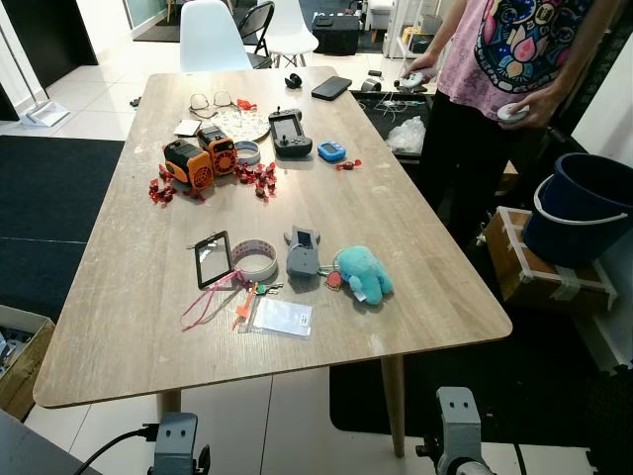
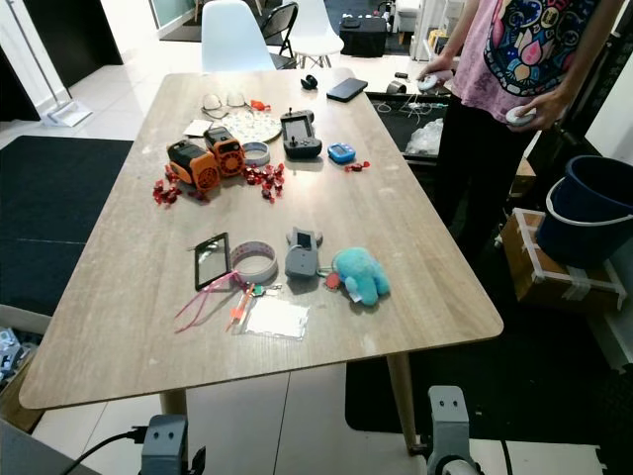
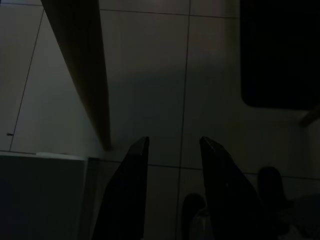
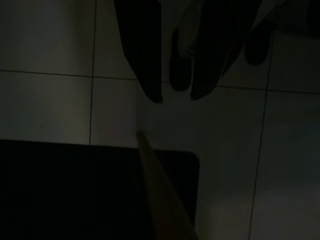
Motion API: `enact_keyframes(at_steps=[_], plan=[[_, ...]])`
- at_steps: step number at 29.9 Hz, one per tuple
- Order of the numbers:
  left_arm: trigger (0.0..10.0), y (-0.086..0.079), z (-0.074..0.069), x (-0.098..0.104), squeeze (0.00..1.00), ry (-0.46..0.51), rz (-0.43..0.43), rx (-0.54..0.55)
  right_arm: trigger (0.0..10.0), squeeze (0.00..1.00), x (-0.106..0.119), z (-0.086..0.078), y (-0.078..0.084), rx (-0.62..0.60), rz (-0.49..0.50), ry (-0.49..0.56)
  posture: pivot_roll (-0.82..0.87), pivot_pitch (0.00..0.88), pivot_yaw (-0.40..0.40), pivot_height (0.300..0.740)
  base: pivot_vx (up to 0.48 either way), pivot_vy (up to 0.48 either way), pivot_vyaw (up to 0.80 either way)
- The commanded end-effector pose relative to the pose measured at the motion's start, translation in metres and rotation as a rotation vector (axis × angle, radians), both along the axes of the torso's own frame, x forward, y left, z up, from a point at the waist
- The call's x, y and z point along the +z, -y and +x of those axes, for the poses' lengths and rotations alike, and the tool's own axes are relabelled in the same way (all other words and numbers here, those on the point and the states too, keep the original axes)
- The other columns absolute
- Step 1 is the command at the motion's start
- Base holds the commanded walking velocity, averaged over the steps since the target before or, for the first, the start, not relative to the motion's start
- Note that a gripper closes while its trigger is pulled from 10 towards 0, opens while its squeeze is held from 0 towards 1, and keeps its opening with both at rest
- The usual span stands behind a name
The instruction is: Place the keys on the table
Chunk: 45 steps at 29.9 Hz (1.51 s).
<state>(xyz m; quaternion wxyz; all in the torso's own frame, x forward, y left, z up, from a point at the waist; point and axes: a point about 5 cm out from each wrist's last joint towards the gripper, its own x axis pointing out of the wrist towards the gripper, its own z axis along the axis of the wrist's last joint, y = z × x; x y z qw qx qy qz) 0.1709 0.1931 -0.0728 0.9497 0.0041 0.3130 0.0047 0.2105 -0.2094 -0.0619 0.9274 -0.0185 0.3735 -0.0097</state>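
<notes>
The small bunch of keys with green and orange tags and a pink cord (image 1: pixel 259 290) lay on the pale wooden table (image 1: pixel 129 327) near its front edge, just beside the roll of tape (image 1: pixel 256 259) and touching the clear plastic sleeve (image 1: pixel 282 317). Its cord ran toward the robot's left.

Both arms hung below the tabletop. The left gripper (image 3: pixel 172 145) (the nearer arm, by judgement) had its 2 fingers slightly parted and empty over tiled floor; the right gripper (image 4: pixel 175 97) likewise.

The wrist views showed the table legs and floor tiles; the eye views showed the tabletop.
</notes>
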Motion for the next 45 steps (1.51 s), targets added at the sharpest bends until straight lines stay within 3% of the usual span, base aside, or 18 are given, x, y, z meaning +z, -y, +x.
enact_keyframes(at_steps=[1, 5, 26, 45], plan=[[10.0, -0.003, -0.005, -0.003, 0.0, -0.028, 0.006, -0.001, 10.0, 0.0, -0.006, -0.007, -0.009, 0.047, -0.008, -0.03, 0.05, 0.076, -0.024, 0.74, 0.0, 0.0, 0.0], [10.0, -0.001, -0.005, -0.003, 0.0, -0.031, 0.001, -0.004, 10.0, 0.0, -0.009, -0.01, -0.016, 0.09, -0.016, -0.043, 0.05, 0.073, -0.026, 0.74, 0.0, 0.0, 0.0], [10.0, 0.002, -0.005, -0.003, 0.0, -0.017, -0.018, -0.002, 10.0, 0.0, -0.012, -0.015, -0.021, 0.114, -0.034, -0.059, 0.05, 0.074, -0.032, 0.74, 0.0, 0.0, 0.0], [10.0, 0.0, -0.006, -0.002, 0.0, -0.009, -0.021, 0.007, 10.0, 0.0, -0.011, -0.013, -0.023, 0.121, -0.035, -0.053, 0.05, 0.077, -0.035, 0.74, -0.331, 0.0, 0.0]])
